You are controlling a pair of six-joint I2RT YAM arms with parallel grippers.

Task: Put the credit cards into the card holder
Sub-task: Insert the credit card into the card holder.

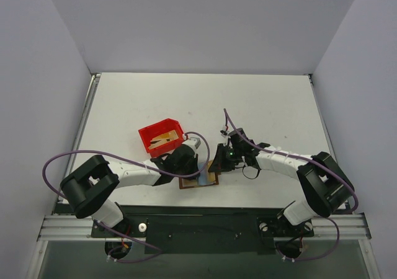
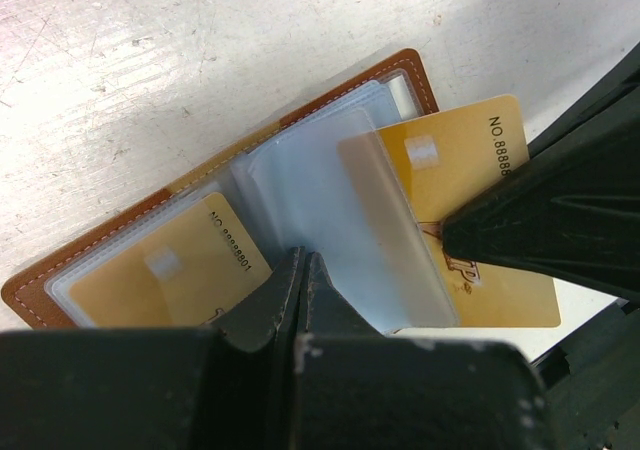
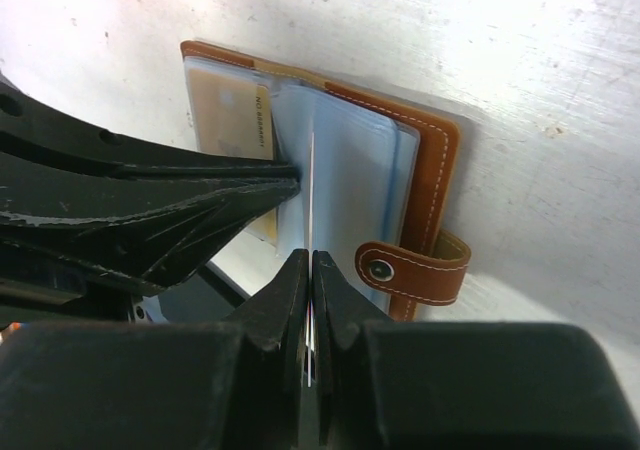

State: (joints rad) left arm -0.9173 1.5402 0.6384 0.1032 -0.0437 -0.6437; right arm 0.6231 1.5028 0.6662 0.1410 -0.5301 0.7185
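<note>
The right gripper (image 3: 310, 262) is clamped tight on one gold credit card (image 2: 470, 180), seen edge-on between its fingers, with the card's far end slid partway under a clear pocket leaf of the single card holder (image 2: 410, 70). The holder lies open on the table (image 1: 267, 105) between the two arms. The left gripper (image 2: 303, 266) is closed on the edge of another pocket leaf, just beside a second card (image 2: 175, 270) seated in a pocket, and more cards (image 1: 162, 139) lie in the one red bin (image 1: 144, 137) nearby, too small to count

A white table (image 1: 260, 105) with a scuffed, speckled top is enclosed by plain pale grey walls (image 1: 205, 25) at its far, left and right edges. An aluminium rail (image 1: 68, 228) runs along the table's near edge and a metal strip (image 1: 87, 115) along its left edge. Bright light glares off the tabletop
</note>
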